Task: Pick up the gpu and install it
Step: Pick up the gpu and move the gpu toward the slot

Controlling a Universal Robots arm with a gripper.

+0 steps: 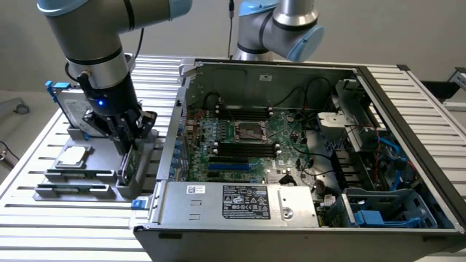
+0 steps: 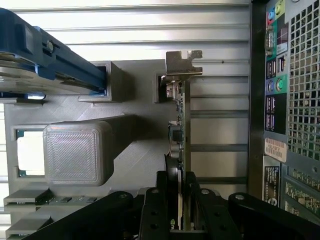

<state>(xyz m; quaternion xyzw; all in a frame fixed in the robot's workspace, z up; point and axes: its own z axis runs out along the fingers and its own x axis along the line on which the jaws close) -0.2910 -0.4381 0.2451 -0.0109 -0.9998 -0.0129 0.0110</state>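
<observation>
The gpu (image 2: 181,131) stands on edge in a slot of the grey holder (image 2: 130,145), its silver end bracket (image 2: 183,63) at the far end. My gripper (image 2: 176,182) is down over the card, with one black finger pressed on each face, shut on it. In the exterior view the gripper (image 1: 125,143) is at the exterior view's left of the open computer case (image 1: 291,71), and the gpu (image 1: 125,165) shows as a thin dark edge below the fingers. The motherboard (image 1: 248,139) lies open inside the case, with blue card slots (image 1: 231,164) near its front.
A square silver CPU chip (image 1: 73,156) lies in the holder, and a hard drive with a blue frame (image 1: 69,106) stands behind it. The case's rear wall with ports (image 2: 290,100) is close beside the gpu. A second arm (image 1: 280,27) stands behind the case.
</observation>
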